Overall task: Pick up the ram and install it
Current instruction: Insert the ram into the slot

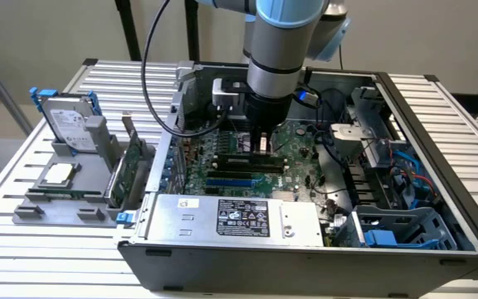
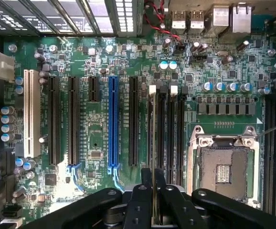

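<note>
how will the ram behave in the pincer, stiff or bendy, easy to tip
The ram shows as a thin edge in the pincer, so it is probably stiff lengthwise yet light and easily tilted. Poised over the black slots, it likely tolerates little sideways force.

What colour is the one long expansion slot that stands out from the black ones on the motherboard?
Blue. The expansion slot shows best in the wrist view.

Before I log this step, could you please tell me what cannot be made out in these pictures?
- Ram stick: wrist view shows it edge-on; its chips face away.
- Its seating: exterior view, the tool covers the slot.
- Power supply label: exterior view, print too small.
</note>
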Tool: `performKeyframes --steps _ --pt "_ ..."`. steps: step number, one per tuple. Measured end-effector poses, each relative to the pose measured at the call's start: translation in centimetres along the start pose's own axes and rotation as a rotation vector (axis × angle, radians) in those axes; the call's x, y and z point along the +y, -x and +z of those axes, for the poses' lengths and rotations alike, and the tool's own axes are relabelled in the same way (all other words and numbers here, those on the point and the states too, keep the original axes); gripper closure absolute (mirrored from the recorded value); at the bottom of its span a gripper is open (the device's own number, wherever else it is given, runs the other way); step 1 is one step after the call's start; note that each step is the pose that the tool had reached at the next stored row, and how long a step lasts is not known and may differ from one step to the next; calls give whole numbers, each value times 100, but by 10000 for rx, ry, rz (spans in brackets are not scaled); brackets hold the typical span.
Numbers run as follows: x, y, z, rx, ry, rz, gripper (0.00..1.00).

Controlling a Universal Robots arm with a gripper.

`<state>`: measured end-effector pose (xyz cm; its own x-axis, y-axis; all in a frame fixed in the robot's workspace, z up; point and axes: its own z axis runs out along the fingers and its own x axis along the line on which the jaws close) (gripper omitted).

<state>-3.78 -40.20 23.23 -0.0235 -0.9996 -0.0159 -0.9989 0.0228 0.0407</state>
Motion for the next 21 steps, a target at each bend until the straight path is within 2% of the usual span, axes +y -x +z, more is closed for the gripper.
performKeyframes --steps 5,8,12,14,21 --pt "0 3 7 15 -3 1 100" --pt "0 9 16 48 -2 2 100" --pt "-2 12 22 166 -5 6 100" --pt "-4 15 23 194 -4 7 100" --pt "-14 31 29 196 -6 8 100"
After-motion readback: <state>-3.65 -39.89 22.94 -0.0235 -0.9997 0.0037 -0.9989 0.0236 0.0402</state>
